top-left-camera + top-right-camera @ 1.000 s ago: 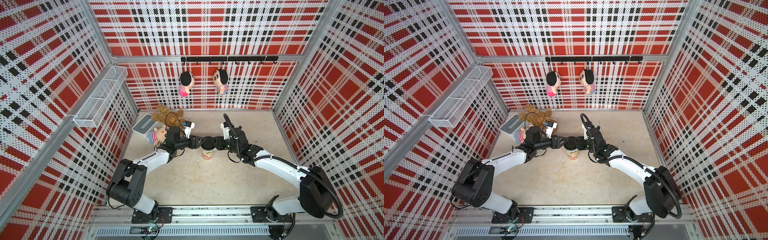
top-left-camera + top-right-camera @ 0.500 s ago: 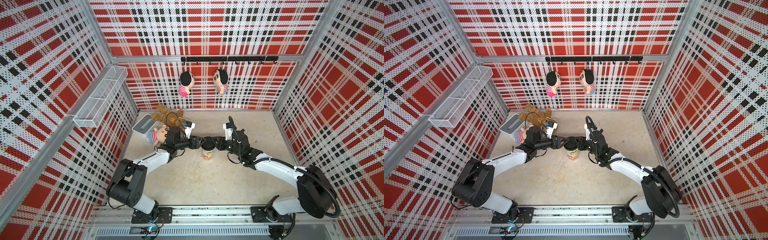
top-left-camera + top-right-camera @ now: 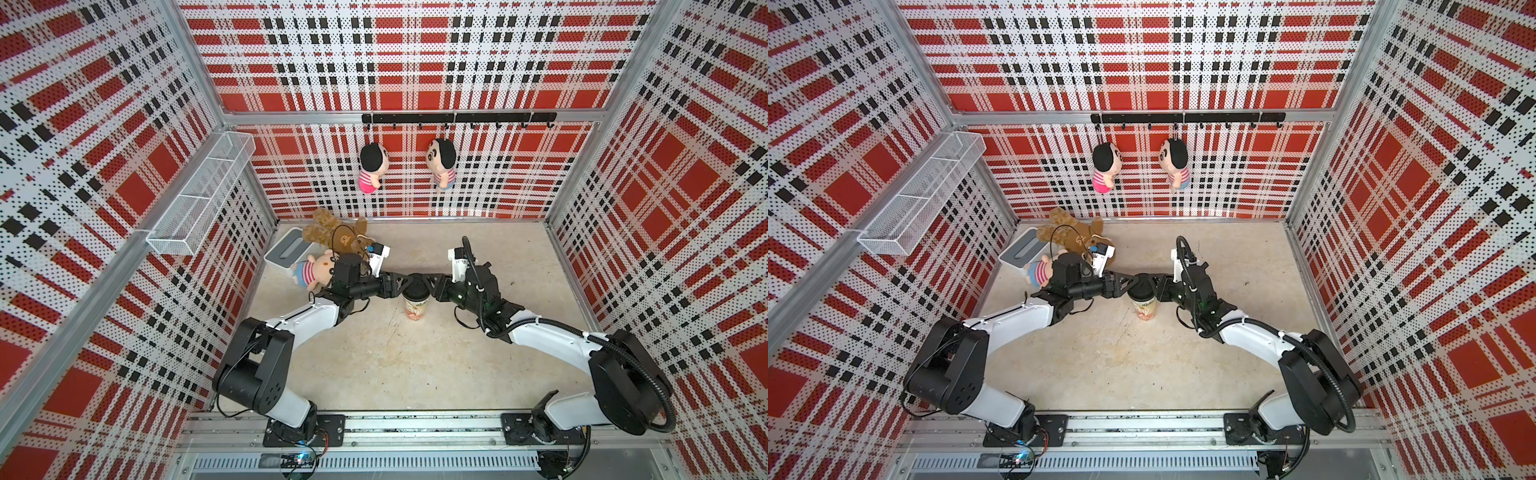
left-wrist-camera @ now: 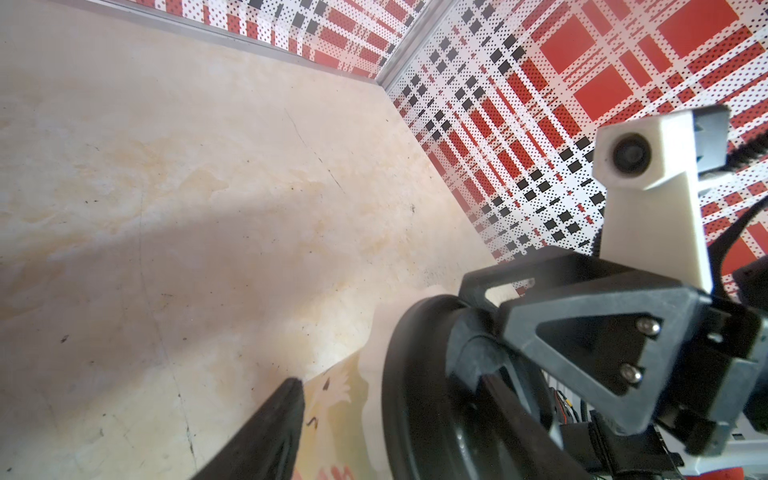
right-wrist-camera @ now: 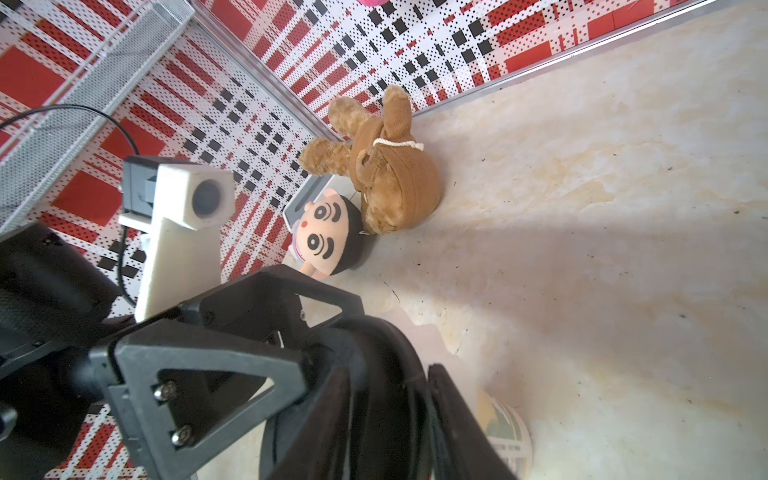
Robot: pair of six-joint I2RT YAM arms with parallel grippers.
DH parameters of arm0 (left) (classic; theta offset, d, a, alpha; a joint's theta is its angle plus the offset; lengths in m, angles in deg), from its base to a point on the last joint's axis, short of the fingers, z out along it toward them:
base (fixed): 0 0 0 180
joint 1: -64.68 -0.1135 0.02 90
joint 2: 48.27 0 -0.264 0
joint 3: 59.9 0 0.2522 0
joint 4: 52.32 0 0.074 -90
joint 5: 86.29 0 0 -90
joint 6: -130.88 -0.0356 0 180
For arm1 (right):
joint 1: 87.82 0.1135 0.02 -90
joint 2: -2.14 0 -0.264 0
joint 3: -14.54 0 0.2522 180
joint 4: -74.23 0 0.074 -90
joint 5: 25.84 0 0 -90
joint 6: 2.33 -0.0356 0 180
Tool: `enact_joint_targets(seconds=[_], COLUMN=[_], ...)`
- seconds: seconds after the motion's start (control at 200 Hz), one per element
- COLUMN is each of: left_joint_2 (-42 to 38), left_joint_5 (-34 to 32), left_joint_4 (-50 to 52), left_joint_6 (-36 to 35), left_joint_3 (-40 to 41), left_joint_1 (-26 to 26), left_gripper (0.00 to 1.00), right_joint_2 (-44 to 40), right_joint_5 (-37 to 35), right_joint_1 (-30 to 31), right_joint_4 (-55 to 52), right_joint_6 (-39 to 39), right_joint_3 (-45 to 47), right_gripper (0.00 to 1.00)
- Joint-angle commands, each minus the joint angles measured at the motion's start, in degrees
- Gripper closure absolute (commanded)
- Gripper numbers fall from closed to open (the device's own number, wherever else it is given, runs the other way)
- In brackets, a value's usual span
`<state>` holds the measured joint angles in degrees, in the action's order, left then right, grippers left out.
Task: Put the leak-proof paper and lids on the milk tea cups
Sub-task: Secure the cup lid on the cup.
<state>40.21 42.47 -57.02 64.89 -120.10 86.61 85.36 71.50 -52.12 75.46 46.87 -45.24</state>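
Observation:
The milk tea cup (image 3: 415,309) (image 3: 1145,309) stands upright mid-table, white with orange-red print. A black lid (image 3: 417,284) sits on its mouth. The leak-proof paper (image 4: 386,328) (image 5: 432,345) shows as a pale frilled edge sticking out under the lid. My left gripper (image 3: 404,282) (image 4: 390,382) reaches in from the left and is open: one finger lies beside the cup's wall (image 4: 340,407), the other across the lid's top. From the right, my right gripper (image 3: 432,286) (image 5: 388,370) is shut on the lid's rim (image 5: 386,332), a finger on each face.
A white box with a grey slot (image 3: 286,249), a brown plush bear (image 3: 332,232) and a striped doll (image 3: 311,272) lie at the back left, close behind my left wrist. Two dolls hang from the hook rail (image 3: 457,118). A wire basket (image 3: 199,199) hangs on the left wall.
The right wrist has shifted slightly at the cup. Both grippers stay at the lid and the cup has not moved.

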Motion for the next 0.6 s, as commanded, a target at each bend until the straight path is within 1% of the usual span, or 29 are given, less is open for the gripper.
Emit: enact_joint_targets(seconds=[0.0, 0.095, 0.115, 0.165, 0.175, 0.245, 0.331, 0.451, 0.521, 0.596], left_joint_2=[3.0, 3.0, 3.0, 3.1, 3.0, 3.1, 3.3, 3.0, 2.9, 3.0], left_joint_5=[-5.1, -5.6, -5.8, -6.1, -6.2, -6.3, -6.4, -6.8, -6.9, -7.0], left_joint_4=[10.5, 10.8, 10.9, 11.3, 11.4, 11.4, 11.9, 12.2, 12.4, 12.6], left_joint_6=[-2.7, -2.7, -4.0, -4.4, -4.4, -4.6, -4.9, -5.3, -5.4, -5.6], left_joint_3=[2.7, 2.8, 2.8, 2.8, 2.8, 2.8, 2.5, 2.6, 2.7, 2.5], left_joint_1=[0.4, 0.4, 0.3, 0.3, 0.3, 0.3, 0.4, 0.6, 0.8, 1.0], left_gripper=[0.32, 0.35, 0.35, 0.35, 0.35, 0.36, 0.36, 0.36, 0.37, 0.37], right_joint_2=[4.9, 5.3, 5.7, 6.7, 6.9, 8.5, 9.4, 9.8, 9.1, 8.0], right_joint_5=[-3.1, -2.3, -2.0, -1.3, -1.2, -1.4, -1.2, -1.1, -0.2, 0.6], right_joint_1=[-0.8, -1.1, -1.2, -1.4, -1.4, -1.5, -1.5, -2.0, -2.1, -2.4], right_joint_4=[-29.8, -32.7, -33.3, -34.7, -35.0, -37.4, -38.1, -38.2, -36.4, -34.7], right_joint_6=[5.7, 8.1, 8.6, 8.7, 10.1, 12.0, 13.1, 13.7, 13.4, 12.9], right_joint_3=[-0.7, -8.4, -10.2, -14.7, -15.5, -21.9, -27.3, -31.8, -31.9, -31.4], right_gripper=[0.59, 0.52, 0.51, 0.48, 0.47, 0.45, 0.42, 0.39, 0.35, 0.35])
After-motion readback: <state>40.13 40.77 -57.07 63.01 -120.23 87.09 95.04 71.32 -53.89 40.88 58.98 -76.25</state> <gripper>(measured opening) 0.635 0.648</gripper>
